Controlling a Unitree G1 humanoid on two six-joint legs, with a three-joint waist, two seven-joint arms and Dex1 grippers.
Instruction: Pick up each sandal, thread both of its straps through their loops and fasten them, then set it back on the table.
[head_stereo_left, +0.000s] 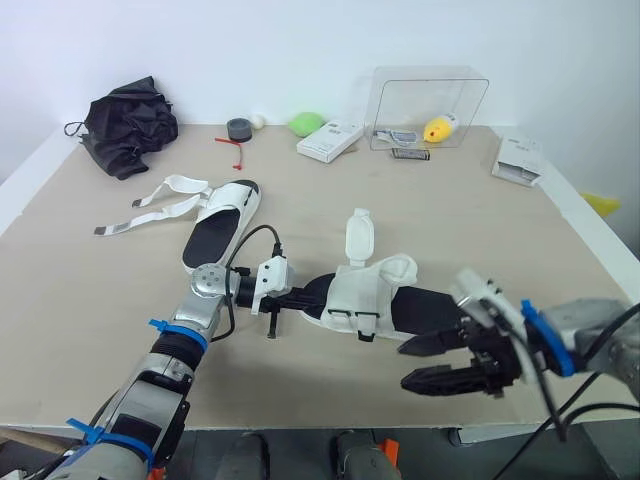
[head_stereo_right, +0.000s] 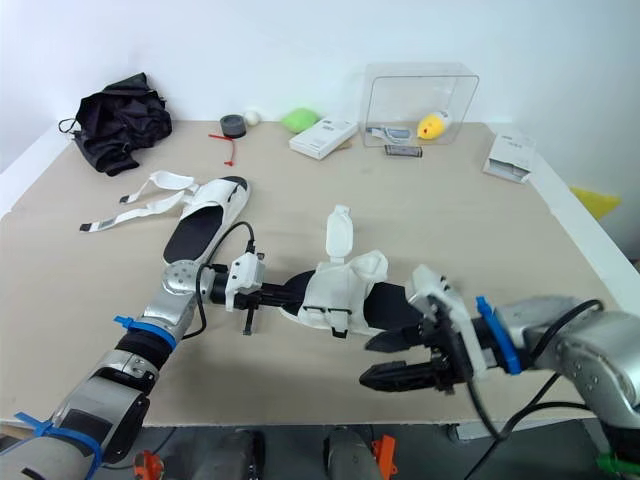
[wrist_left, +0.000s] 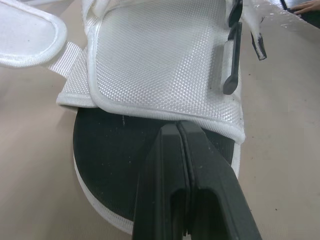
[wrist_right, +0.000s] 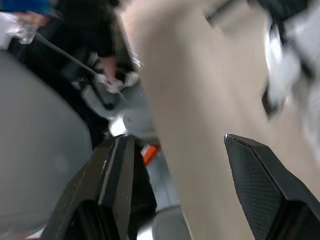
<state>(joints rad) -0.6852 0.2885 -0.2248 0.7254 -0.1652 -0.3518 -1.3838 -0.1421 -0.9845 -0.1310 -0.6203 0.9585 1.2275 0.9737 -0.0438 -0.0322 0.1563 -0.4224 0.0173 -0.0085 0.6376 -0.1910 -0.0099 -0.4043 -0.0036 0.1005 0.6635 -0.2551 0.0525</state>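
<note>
Directly ahead of my left gripper lies the near sandal, flat on the table. The left fingers are pressed together with no gap. They rest on the black footbed, with their tips against the edge of the white front strap. I see nothing pinched between them. At the sandal's other end, just beside it, hangs my right gripper. Its fingers are spread wide and hold nothing. One strap flap is folded open, pointing away from both grippers. The second sandal lies beyond the left gripper, well apart from both sets of fingers. Its loose straps are unfastened and splayed on the table.
</note>
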